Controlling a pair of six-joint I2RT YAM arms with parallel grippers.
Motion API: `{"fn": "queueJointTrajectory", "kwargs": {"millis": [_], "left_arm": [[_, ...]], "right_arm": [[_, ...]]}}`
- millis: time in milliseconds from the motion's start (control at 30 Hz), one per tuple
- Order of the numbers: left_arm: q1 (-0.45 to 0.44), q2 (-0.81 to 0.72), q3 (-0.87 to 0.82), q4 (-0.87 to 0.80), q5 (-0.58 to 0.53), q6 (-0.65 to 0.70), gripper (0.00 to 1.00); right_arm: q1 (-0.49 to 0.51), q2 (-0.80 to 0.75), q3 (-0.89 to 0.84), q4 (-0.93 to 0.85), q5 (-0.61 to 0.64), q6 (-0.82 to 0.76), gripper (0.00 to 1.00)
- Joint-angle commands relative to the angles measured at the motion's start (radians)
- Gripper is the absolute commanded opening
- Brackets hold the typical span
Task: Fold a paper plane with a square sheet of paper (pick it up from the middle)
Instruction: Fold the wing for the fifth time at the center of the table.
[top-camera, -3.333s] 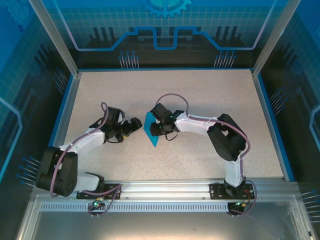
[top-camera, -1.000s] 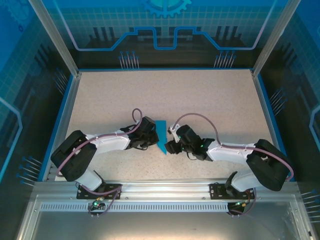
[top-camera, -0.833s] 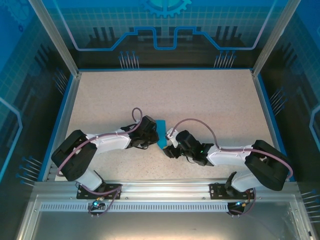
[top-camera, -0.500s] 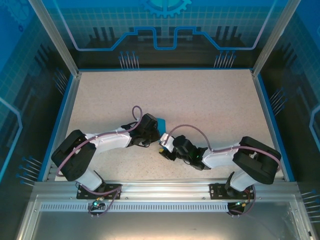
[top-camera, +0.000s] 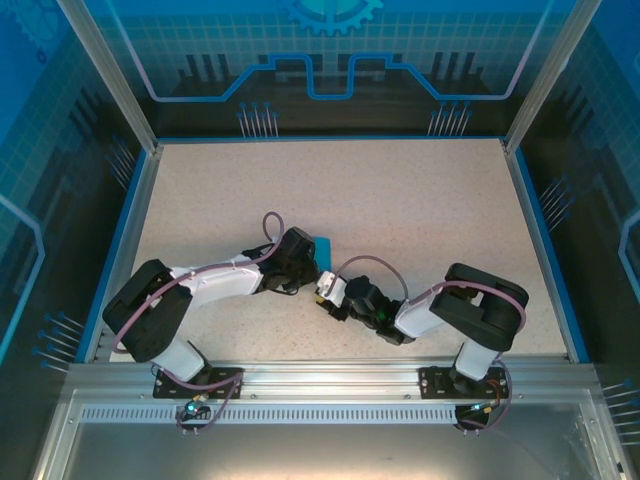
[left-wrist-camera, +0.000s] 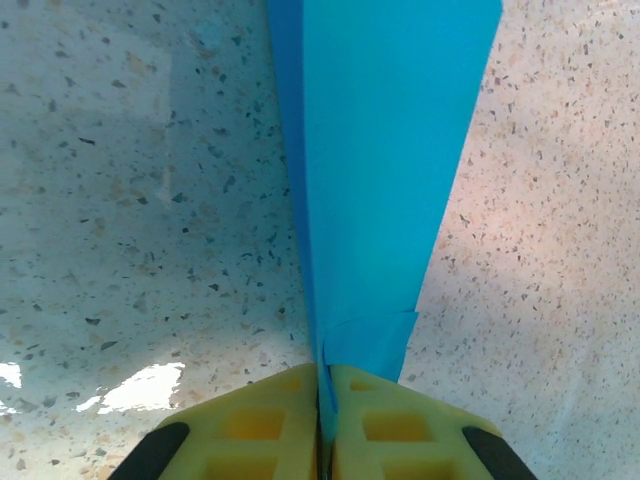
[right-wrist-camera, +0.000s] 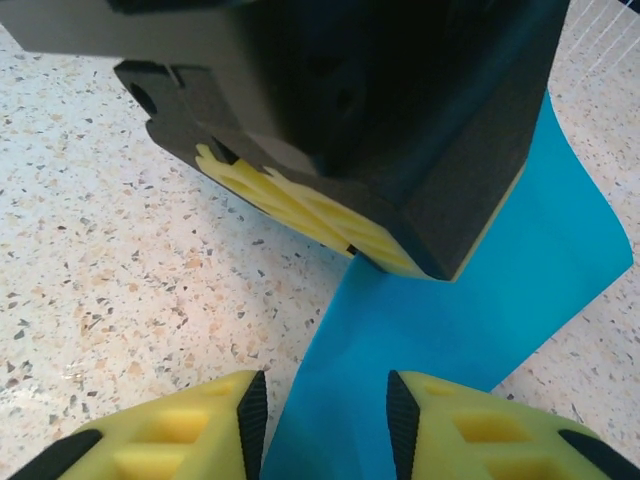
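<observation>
Judged mid-fold: pinches the tip of the folded, tapering bright blue paper sheet (left-wrist-camera: 380, 150) in the tightly closed left claw (left-wrist-camera: 322, 378) over the speckled worktop (left-wrist-camera: 120, 200), straddles its edge with right claw (right-wrist-camera: 325, 400) parted, likely needs that claw closing next.
</observation>
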Motion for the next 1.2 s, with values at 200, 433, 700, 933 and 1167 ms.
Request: {"fn": "queueJointTrajectory", "kwargs": {"millis": [200, 433, 700, 933, 1167], "left_arm": [[-0.001, -0.015, 0.031, -0.035, 0.016, -0.008, 0.16], [0.031, -0.022, 0.020, -0.011, 0.059, -0.011, 0.24], [0.097, -0.025, 0.003, 0.007, 0.098, 0.019, 0.30], [0.123, -0.025, -0.011, 0.012, 0.112, 0.040, 0.22], [0.123, -0.025, 0.007, 0.011, 0.141, 0.050, 0.09]], "right_arm": [[0.008, 0.077, -0.002, 0.156, 0.071, -0.029, 0.25], [0.002, 0.062, -0.011, 0.147, 0.057, -0.033, 0.14], [-0.004, 0.037, -0.025, 0.107, 0.022, -0.040, 0.11], [-0.015, -0.008, -0.042, 0.092, -0.003, -0.031, 0.12], [-0.023, -0.005, 0.014, 0.023, 0.027, -0.052, 0.27]]}}
